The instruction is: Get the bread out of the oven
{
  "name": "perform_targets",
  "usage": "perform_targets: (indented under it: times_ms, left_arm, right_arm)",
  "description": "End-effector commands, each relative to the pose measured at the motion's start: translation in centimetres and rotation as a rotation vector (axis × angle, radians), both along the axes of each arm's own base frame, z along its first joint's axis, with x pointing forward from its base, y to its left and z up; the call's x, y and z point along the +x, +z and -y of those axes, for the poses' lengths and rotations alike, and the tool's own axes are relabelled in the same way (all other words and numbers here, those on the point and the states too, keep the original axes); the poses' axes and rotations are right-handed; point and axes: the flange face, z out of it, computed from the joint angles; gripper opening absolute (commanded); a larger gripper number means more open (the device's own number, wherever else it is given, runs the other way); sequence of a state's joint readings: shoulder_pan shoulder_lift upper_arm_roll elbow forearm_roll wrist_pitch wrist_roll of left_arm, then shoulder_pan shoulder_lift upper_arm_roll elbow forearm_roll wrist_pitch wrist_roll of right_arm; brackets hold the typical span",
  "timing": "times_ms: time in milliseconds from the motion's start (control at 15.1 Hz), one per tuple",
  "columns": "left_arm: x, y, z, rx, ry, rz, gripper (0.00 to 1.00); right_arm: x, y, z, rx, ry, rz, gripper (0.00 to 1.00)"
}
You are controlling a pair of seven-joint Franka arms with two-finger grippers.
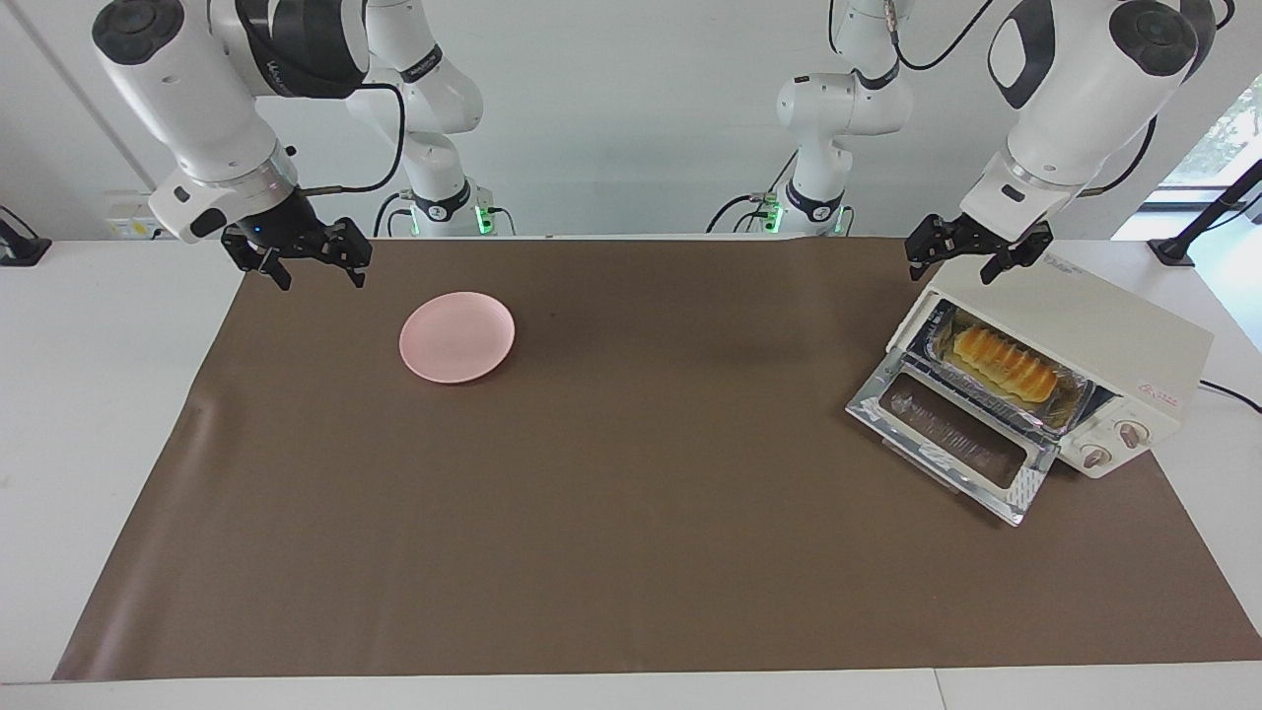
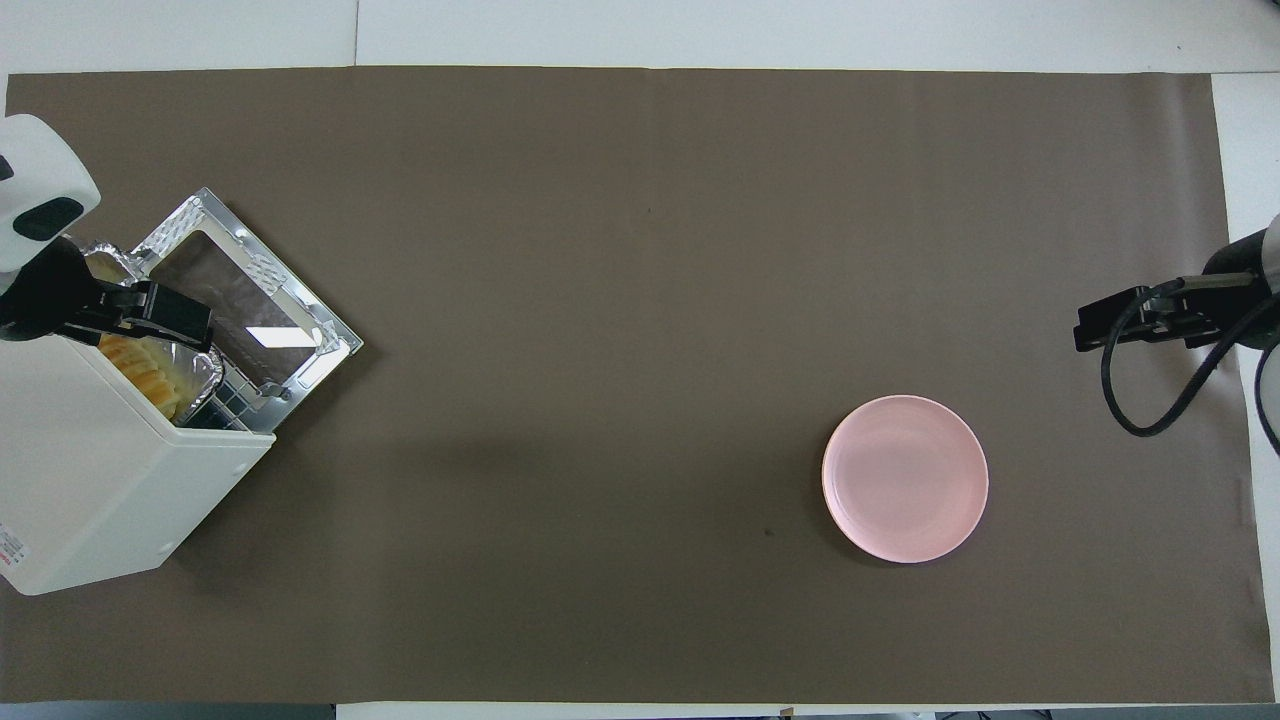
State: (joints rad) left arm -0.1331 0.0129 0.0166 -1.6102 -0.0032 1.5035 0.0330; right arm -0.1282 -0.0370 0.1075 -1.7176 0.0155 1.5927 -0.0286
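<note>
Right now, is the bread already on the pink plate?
No. The bread still lies in the foil tray inside the open oven, and the pink plate holds nothing.

Arms: glossy white rounded shells, black joint caps
Tools: left tool (image 1: 971, 258) and right tool (image 1: 296, 258) black
Cables: black loops
Bases: green lights

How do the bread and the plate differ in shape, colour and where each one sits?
The bread is a long, ridged, golden loaf; the plate is round, smooth and pink. The bread lies in a foil tray inside the open oven at the left arm's end of the table; the plate sits bare on the brown mat toward the right arm's end. Neither is held.
</note>
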Motion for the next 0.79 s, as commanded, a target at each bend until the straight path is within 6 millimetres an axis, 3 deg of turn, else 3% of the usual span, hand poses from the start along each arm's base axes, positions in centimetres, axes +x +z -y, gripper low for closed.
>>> perform_targets:
  times_ms: [0, 530, 728]
  left_arm:
    - [0.3, 0.0, -0.3, 0.002, -0.010, 0.011, 1.00]
    - [-0.2, 0.1, -1.7, 0.011, 0.018, 0.004, 1.00]
    - [-0.2, 0.6, -3.4, 0.014, 0.086, 0.016, 1.00]
  right_arm:
    - [-0.4, 0.1, 0.4, -0.014, 0.023, 0.003, 1.00]
    - [-0.4, 0.1, 0.4, -0.014, 0.023, 0.003, 1.00]
    - [-0.5, 0.2, 0.4, -0.014, 0.023, 0.005, 1.00]
